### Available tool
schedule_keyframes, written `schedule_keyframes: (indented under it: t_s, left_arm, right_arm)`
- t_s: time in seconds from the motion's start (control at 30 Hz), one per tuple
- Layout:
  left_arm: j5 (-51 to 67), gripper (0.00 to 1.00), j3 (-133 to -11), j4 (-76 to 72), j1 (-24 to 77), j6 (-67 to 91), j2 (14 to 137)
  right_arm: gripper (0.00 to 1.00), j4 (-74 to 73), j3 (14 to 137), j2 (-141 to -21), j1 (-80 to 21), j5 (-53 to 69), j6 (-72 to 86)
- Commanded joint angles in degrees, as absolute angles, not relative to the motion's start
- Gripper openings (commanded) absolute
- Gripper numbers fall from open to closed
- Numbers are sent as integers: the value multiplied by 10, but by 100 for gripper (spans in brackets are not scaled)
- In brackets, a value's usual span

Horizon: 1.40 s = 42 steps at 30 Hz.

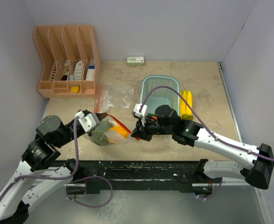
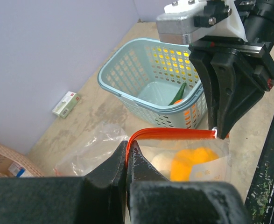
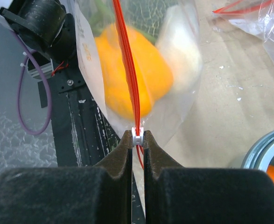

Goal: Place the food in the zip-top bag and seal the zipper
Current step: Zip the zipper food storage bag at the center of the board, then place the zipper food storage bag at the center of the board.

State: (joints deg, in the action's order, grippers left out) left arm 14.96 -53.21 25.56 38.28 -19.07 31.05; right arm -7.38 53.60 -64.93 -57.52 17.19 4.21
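Observation:
The zip-top bag (image 1: 112,132) hangs stretched between my two grippers near the table's front edge. My left gripper (image 2: 127,147) is shut on the left end of its red zipper strip (image 2: 174,134). My right gripper (image 3: 137,138) is shut on the small white slider (image 3: 137,136) at the right end. Inside the bag I see an orange fruit (image 3: 127,70), a pale round piece (image 3: 181,46) and something green (image 1: 100,134). The red tracks run pressed together between the grippers. A long green vegetable (image 2: 178,93) lies in the light blue basket (image 2: 127,95). Yellow bananas (image 1: 186,103) lie right of the basket.
A second, empty clear bag (image 1: 112,95) lies crumpled left of the basket. A peach desk organizer (image 1: 66,60) stands at the back left, and a small box (image 1: 136,60) sits by the back wall. A black rail (image 1: 141,170) runs along the near edge.

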Motion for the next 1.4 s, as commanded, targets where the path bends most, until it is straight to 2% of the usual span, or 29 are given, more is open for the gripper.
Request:
schedule_keyframes:
  t_s: [0.0,0.4,0.57,0.6,0.67,0.73,0.77,0.9,1.07,1.23,1.37]
  left_arm:
    - [100,0,-581,191,376,-215,295]
    - [64,0,-603,215,376,-239,282]
    - [63,0,-603,221,377,-243,279]
    - [64,0,-603,221,377,-243,278]
    - [64,0,-601,223,378,-242,278]
    - [62,0,-597,222,378,-240,279]
    - [60,0,-596,223,378,-239,280]
    - [38,0,-592,230,378,-234,291]
    - [-78,0,-592,209,377,-220,292]
    - [-279,0,-593,156,378,-226,304]
    - [-374,0,-575,104,377,-260,332]
  right_arm:
    - [7,-114,519,-653,-574,160,66]
    - [7,-123,514,-679,-574,135,81]
    - [11,-136,520,-691,-573,91,91]
    - [15,-138,523,-690,-573,86,92]
    - [30,-135,527,-681,-574,81,90]
    - [50,-126,531,-661,-574,59,94]
    - [57,-119,533,-648,-574,43,98]
    - [77,-91,555,-585,-574,6,109]
    - [80,-102,609,-555,-574,-45,119]
    - [81,-137,653,-588,-573,-123,136]
    - [83,-140,683,-630,-572,-144,141]
